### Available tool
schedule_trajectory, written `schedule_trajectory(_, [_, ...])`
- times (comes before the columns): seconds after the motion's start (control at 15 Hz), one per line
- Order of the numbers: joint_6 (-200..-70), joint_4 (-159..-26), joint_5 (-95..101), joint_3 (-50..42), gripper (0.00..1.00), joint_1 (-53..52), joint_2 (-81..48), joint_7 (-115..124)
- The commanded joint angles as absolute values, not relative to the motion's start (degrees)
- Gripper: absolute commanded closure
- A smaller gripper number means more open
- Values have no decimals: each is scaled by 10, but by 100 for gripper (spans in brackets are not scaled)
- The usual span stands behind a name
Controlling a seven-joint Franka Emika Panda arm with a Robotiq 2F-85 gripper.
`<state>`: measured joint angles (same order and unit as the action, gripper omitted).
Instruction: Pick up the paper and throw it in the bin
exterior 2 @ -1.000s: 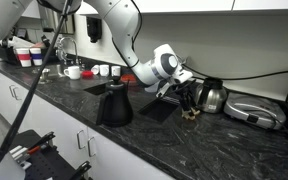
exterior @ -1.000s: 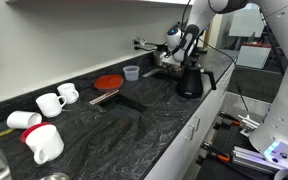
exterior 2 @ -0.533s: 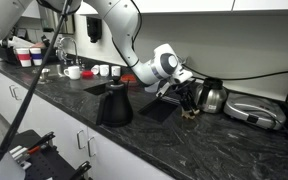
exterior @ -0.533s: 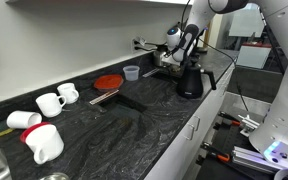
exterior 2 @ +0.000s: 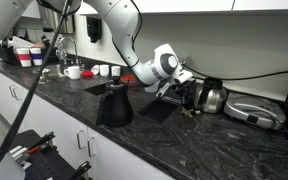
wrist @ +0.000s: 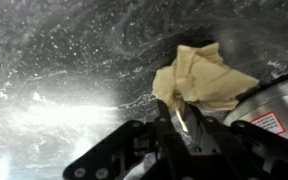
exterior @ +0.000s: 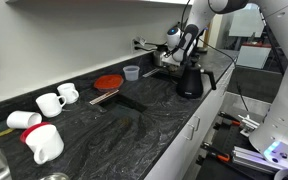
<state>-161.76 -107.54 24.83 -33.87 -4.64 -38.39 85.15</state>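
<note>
A crumpled tan paper (wrist: 199, 78) lies on the dark marbled counter (wrist: 54, 50), right beside a shiny kettle. In the wrist view my gripper (wrist: 179, 125) has its jaws drawn together on the paper's near edge, and a strip of paper shows between the fingers. In an exterior view the gripper (exterior 2: 189, 103) points down at the counter with the paper (exterior 2: 191, 113) as a small tan spot under it. The bin, a small black flared container, stands on the counter a short way off. In the exterior view from the opposite end, the paper and the fingertips are just left of the bin.
A silver kettle (exterior 2: 212, 95) stands right next to the paper, with a flat appliance (exterior 2: 254, 112) beyond it. Farther along the counter are a black mat (exterior: 124, 100), a red plate (exterior: 108, 82), a small cup (exterior: 131, 72), white mugs (exterior: 52, 102) and a white jug (exterior: 44, 143).
The jaws have come together on the paper's edge; a second ago they stood wide. The arm itself has hardly moved.
</note>
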Motion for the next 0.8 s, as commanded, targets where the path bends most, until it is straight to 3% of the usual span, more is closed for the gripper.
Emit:
schedule_trajectory(0.0, [-1612, -1073, 230, -349, 100, -55, -388, 837])
schedule_trajectory(0.73, [-1636, -1130, 233, -349, 100, -47, -338, 762])
